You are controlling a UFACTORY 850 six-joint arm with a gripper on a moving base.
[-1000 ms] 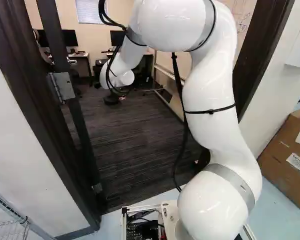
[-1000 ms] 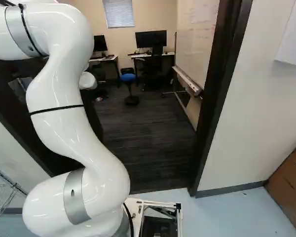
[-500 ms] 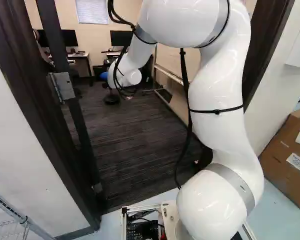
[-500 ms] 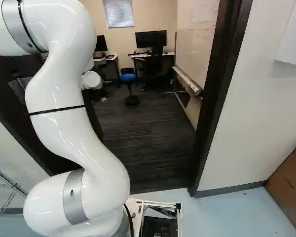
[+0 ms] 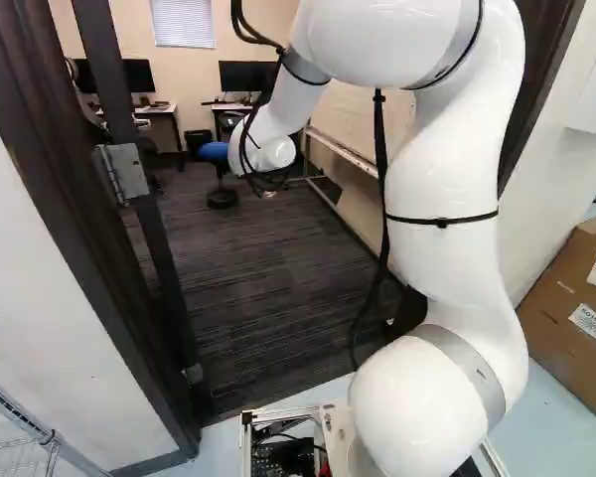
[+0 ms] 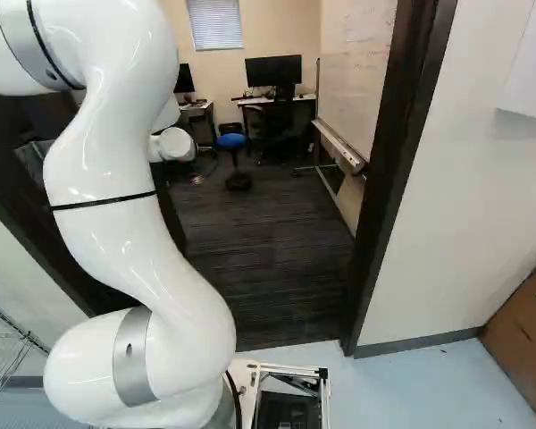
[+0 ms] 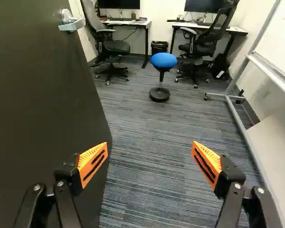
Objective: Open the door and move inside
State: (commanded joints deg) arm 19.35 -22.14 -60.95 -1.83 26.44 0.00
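Door [image 7: 38, 104] stands swung inward, its dark slab close beside the gripper [image 7: 150, 144], with the metal handle [image 7: 72, 23] farther ahead near the free edge. It looks rigid and fairly heavy, yet should turn smoothly on its hinge [image 5: 126, 171]. If it needs more room, a flat push near that free edge would take least effort (the handle looks smooth, so pads could slip there). The gripper's two fingers are spread wide with nothing held; whether one touches the slab, I cannot tell.

Inside, a blue stool [image 7: 163, 60] stands ahead, and a whiteboard [image 6: 355, 80] on its stand narrows the way across from the door. The door frame [image 6: 395, 170] leaves limited room, so the base [image 6: 248, 371] probably wants a straight, slow entry.
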